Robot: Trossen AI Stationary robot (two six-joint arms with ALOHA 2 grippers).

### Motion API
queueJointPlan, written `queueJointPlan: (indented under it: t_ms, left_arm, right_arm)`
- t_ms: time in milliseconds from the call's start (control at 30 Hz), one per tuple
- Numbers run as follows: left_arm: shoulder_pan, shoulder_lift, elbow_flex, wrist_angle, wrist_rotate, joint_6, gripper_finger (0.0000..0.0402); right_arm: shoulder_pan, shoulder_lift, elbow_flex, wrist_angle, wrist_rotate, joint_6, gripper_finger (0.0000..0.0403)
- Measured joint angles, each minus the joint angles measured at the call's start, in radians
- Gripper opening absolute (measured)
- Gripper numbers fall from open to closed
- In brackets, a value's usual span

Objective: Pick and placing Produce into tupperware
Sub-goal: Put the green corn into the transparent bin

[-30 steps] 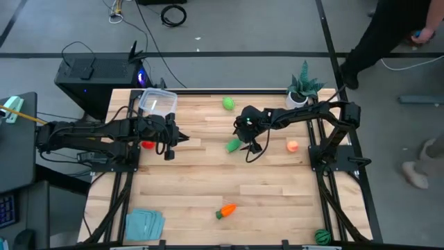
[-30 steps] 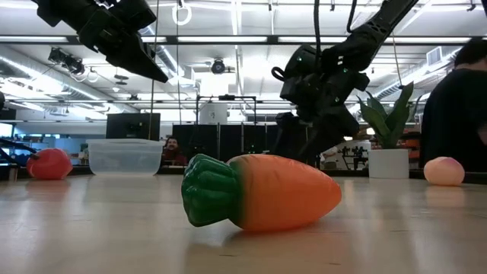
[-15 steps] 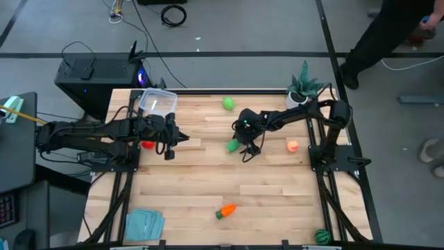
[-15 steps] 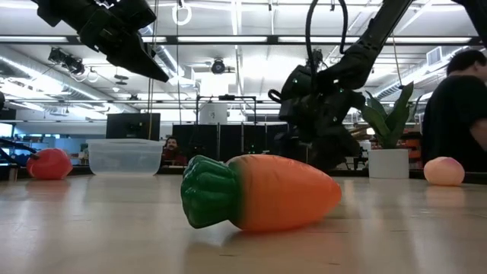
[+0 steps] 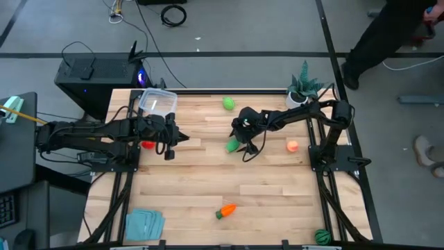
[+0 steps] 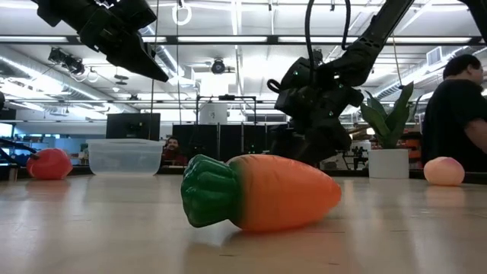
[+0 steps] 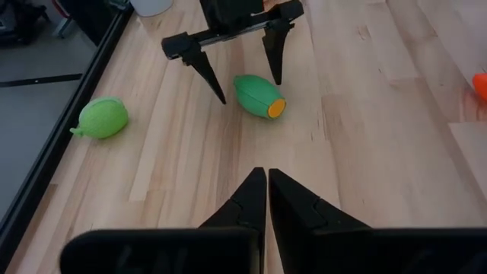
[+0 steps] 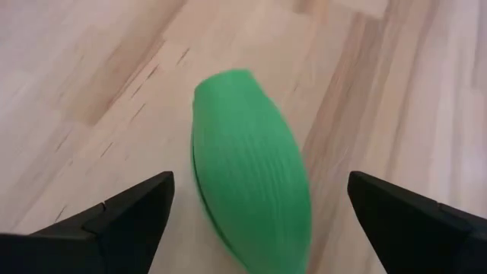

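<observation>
- High view: the right end effector point(image 5: 244, 148) hangs over the green oblong point(image 5: 233, 145) near the middle of the bench point(image 5: 208, 187), fingers spread wide to either side of it.
- High view: the left end effector point(image 5: 182, 139) sits at the left side of the bench, fingers pressed together and holding nothing. The clear tub point(image 5: 157, 103) stands just behind it at the far left corner, and a red piece point(image 5: 147, 144) lies beside the left arm.
- High view: a light green ball point(image 5: 228, 103) lies near the far edge, a peach-coloured piece point(image 5: 293, 146) lies towards the right side, the carrot point(image 5: 225, 210) lies near the front, and a dark green striped ball point(image 5: 321, 237) sits at the front right corner. A potted plant point(image 5: 302, 86) stands at the far right corner and a pale-blue piece point(image 5: 144, 224) lies at the front left.
- Low view: the carrot point(image 6: 259, 192) lies on its side close up, green top to the left. Behind it are the tub point(image 6: 125, 157), which looks empty, the red piece point(image 6: 49, 164), the peach-coloured piece point(image 6: 444, 170) and the plant's white pot point(image 6: 388, 163). A person point(image 6: 456, 114) stands at the right edge.
- Left wrist view: the left fingers point(image 7: 247, 204) meet at a point. Farther off, the right end effector point(image 7: 246, 70) stands open just beside the oblong point(image 7: 259, 94), with the light green ball point(image 7: 101, 119) to one side.
- Right wrist view: the oblong point(image 8: 251, 194) lies on the wood between the two spread fingers point(image 8: 122, 209), apart from both.
</observation>
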Motion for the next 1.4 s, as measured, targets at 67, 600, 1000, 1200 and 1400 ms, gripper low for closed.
queueJointPlan:
  t_ms: [67, 600, 1000, 1200, 1400]
  left_arm:
    - [0.000, 0.000, 0.000, 0.000, 0.000, 0.000, 0.0029]
    - [0.000, 0.001, 0.000, 0.000, 0.000, 0.000, 0.0023]
    - [0.000, 0.001, 0.000, 0.000, 0.000, 0.000, 0.0036]
    - [0.000, 0.001, 0.000, 0.000, 0.000, 0.000, 0.0029]
    - [0.000, 0.001, 0.000, 0.000, 0.000, 0.000, 0.0023]
  right_arm:
    - [0.001, 0.000, 0.000, -0.001, 0.000, -0.004, 0.0400]
    - [0.005, 0.049, 0.000, 0.032, 0.048, -0.006, 0.0394]
    - [0.028, 0.049, 0.000, 0.049, 0.078, -0.011, 0.0295]
    - [0.027, 0.049, 0.000, 0.049, 0.068, -0.011, 0.0206]
    - [0.049, 0.050, 0.000, 0.050, 0.056, 0.032, 0.0196]
